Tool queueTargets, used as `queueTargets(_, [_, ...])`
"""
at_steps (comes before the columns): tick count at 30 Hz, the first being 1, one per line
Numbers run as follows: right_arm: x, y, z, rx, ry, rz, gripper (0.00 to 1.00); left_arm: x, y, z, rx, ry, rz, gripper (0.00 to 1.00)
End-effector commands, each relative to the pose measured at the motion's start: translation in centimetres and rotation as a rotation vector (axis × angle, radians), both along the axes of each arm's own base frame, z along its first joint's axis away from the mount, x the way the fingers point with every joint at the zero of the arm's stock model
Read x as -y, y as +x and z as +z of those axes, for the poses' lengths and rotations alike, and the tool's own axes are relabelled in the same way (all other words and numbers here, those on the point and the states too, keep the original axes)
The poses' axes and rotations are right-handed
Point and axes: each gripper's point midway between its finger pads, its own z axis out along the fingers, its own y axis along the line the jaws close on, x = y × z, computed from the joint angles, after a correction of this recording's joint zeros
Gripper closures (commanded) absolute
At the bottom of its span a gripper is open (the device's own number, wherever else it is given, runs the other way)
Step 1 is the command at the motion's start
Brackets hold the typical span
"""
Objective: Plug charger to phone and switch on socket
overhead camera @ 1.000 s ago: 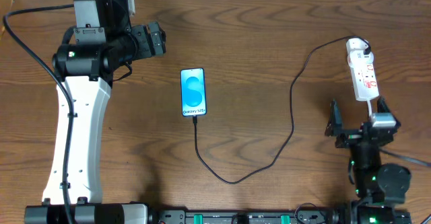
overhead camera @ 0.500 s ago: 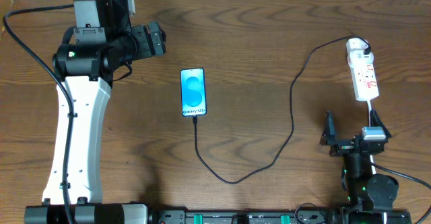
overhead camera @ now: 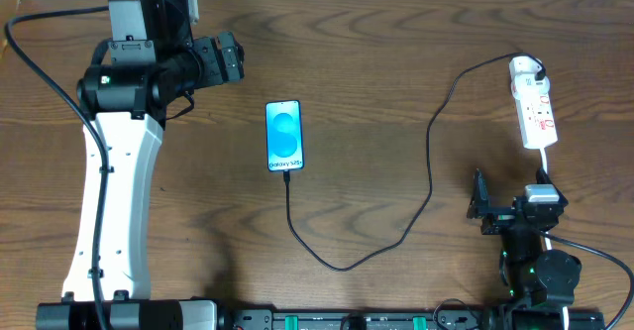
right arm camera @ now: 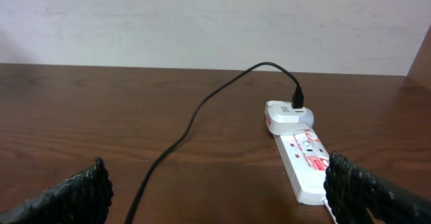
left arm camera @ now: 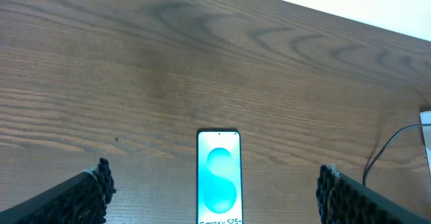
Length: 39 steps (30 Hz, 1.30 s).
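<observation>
Blue-screened phone [overhead camera: 284,136]: lies flat, face up, left of the table's middle, "Galaxy S25" text at its near end; in my left wrist view it sits between the two fingers, at the bottom of the picture

Black charger [overhead camera: 429,162]: connector tip meets the phone's near short edge; I cannot tell how deep it is seated. From there the cable runs toward me, curves right across the wood, climbs and bends over to its plug head [overhead camera: 536,76], which stands in the far end of the socket

White socket [overhead camera: 533,107]: narrow strip with red marks, far right of the table, lying lengthwise away from me. From my right wrist view its switches are too small to read. Its white cord [overhead camera: 548,162] leaves the near end and passes toward the right arm

Right gripper [overhead camera: 512,197]: low at the near right, just short of the socket's near end, touching nothing; jaws spread wide and empty, with both padded fingers [right arm camera: 74,194] at the outer edges of its own camera

Left gripper [overhead camera: 241,57]: far left, beyond the phone and well apart from it; jaws also wide apart, holding nothing

Brown wooden table [overhead camera: 396,53]: carries all of the above

Pale wall [right arm camera: 202,22]: behind the far table edge
</observation>
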Motion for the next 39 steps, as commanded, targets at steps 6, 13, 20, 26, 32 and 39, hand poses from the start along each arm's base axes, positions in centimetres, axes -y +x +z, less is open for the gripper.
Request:
queueTargets(6, [-0.2,0.0,0.0,0.0,0.01,0.007,0.01,-0.4,0.0,0.6,0.015,0.009,0.01,0.03])
queueTargets(13, [-0.2,0.0,-0.1,-0.001,0.01,0.007,0.01,-0.4,0.0,0.6,0.015,0.009,0.01,0.03])
queueTargets(20, [-0.2,0.0,-0.1,-0.001,0.01,0.007,0.01,-0.4,0.0,0.6,0.015,0.009,0.01,0.03])
queueTargets(26, [-0.2,0.0,-0.1,-0.001,0.01,0.007,0.01,-0.4,-0.1,0.6,0.009,0.009,0.01,0.03])
queueTargets(32, [-0.2,0.0,-0.1,-0.001,0.01,0.007,0.01,-0.8,-0.9,1.8,0.05,0.031,0.025,0.03])
queueTargets(39, [-0.2,0.0,-0.1,-0.001,0.01,0.007,0.01,-1.2,-2.0,2.8,0.211,0.065,0.033,0.03])
